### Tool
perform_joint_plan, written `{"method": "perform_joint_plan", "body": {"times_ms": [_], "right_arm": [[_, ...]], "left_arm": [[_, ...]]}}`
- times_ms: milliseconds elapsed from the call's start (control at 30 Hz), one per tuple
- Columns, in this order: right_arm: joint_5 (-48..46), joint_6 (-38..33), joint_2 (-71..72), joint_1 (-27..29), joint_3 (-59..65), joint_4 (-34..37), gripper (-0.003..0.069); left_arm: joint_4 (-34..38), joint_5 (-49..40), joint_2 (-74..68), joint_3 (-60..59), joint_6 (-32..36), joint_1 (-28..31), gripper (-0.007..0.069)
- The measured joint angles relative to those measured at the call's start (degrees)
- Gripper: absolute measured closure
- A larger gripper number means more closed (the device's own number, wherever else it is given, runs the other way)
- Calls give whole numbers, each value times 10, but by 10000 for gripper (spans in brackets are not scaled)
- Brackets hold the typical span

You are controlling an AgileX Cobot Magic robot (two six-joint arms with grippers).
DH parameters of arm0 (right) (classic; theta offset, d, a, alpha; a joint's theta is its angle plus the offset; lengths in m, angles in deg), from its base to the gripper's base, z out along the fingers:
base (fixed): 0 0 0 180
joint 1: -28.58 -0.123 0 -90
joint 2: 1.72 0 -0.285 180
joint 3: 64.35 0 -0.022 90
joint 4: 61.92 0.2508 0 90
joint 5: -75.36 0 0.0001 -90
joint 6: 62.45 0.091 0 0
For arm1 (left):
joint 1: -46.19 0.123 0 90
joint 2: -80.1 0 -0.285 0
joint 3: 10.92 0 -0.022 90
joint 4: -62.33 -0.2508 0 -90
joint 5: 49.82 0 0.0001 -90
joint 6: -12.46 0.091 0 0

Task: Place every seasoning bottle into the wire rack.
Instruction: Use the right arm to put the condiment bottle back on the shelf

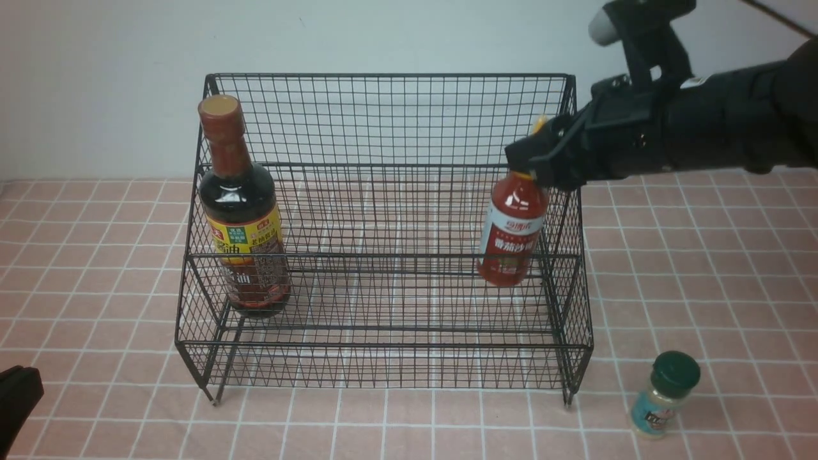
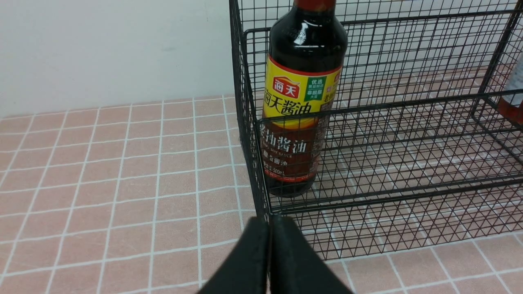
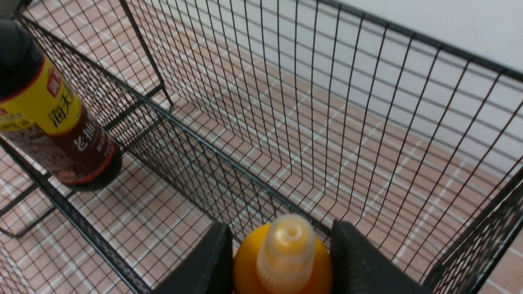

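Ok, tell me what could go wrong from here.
The red squeeze bottle with the yellow nozzle tilts in the right jaws, so it might tip over when released. The black wire-mesh rack's side is close to those jaws and could get snagged on the way out. The tall dark soy-sauce bottle leans, so a jolt might shift it.

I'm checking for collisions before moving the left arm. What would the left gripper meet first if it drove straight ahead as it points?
Probably the wire rack, near its left front corner, just ahead of the left gripper; how far off is unclear.
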Motion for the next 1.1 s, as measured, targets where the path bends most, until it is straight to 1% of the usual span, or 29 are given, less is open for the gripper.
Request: {"method": "perform_joint_plan", "body": {"times_ms": [300, 800, 1100], "right_arm": [[-21, -4, -24, -9, 0, -62, 374], [-20, -4, -46, -14, 0, -70, 375], [-42, -4, -46, -14, 0, -73, 375]], "left_arm": [[0, 0, 0, 0, 0, 0, 631], [0, 0, 0, 0, 0, 0, 631], [0, 0, 0, 0, 0, 0, 631]]}}
